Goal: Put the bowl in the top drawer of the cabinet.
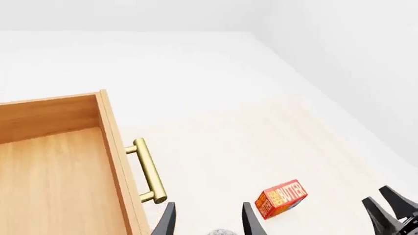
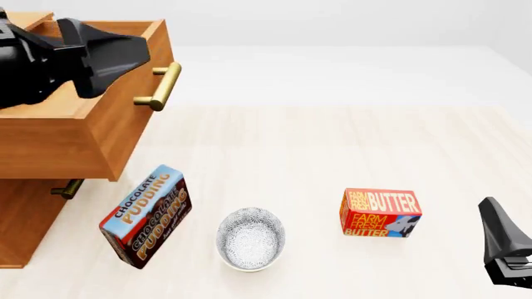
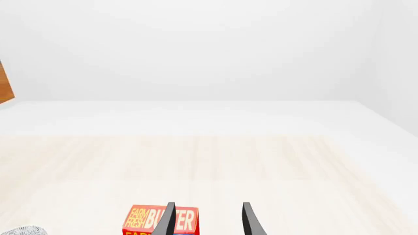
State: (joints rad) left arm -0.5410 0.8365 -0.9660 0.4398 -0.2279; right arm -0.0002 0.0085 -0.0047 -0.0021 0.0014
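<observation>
1. Front view: my left tool (image 2: 124, 53) hangs high over the pulled-out top drawer (image 2: 91, 118), well above the bowl (image 2: 251, 239), which sits on the tabletop (image 2: 332, 143) between pudding box (image 2: 146, 215) and butter box (image 2: 380, 213).
2. Risk, I judge: coming down for the bowl, I could clip the pudding box just beside it, or the drawer's handle (image 2: 161, 86).
3. The left tool's fingers (image 1: 167, 221) are spread and empty.
4. My right tool (image 3: 207, 220) waits low at the right, spread, empty.
</observation>
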